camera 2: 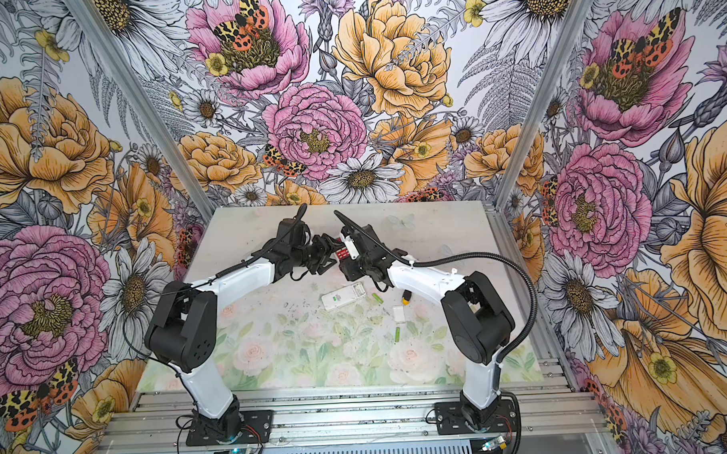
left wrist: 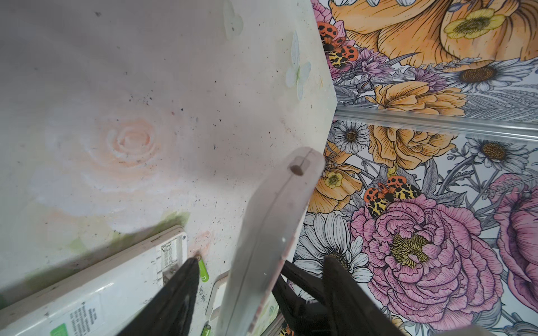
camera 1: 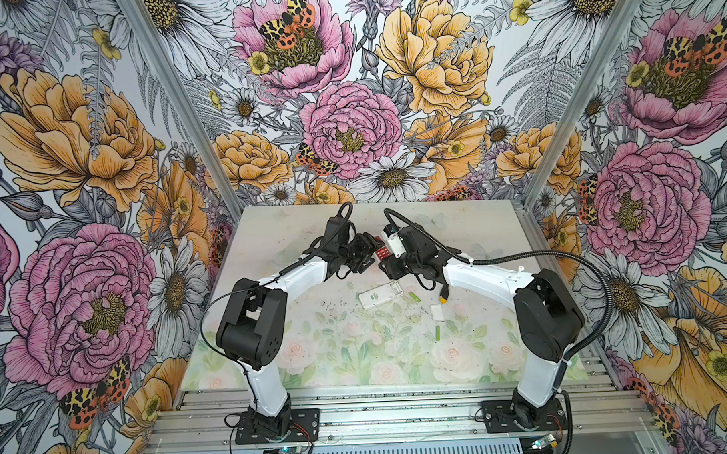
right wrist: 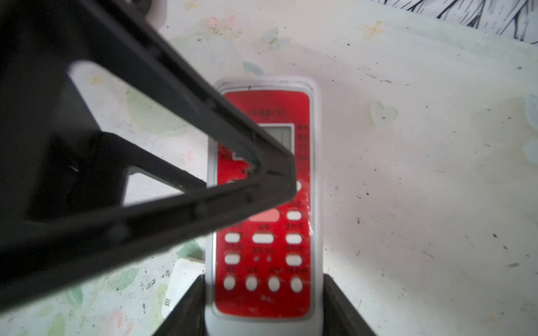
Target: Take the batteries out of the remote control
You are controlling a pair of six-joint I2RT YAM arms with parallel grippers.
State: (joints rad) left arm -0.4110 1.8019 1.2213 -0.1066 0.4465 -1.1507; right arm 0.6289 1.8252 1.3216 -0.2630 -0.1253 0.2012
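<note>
Batteries (camera 1: 414,297) (two green visible) lie loose; screwdriver (camera 1: 442,301) mostly hidden.

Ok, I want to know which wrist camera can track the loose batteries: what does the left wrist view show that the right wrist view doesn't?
Only the left wrist view: the white remote lying back up on the table, a light green battery beside it and a second green battery. Only the right wrist view: the button face of the red remote, its display, and a finger of the left claw crossing it. Both: the red remote, edge-on from the left wrist, held by the right claw, and the table.
</note>
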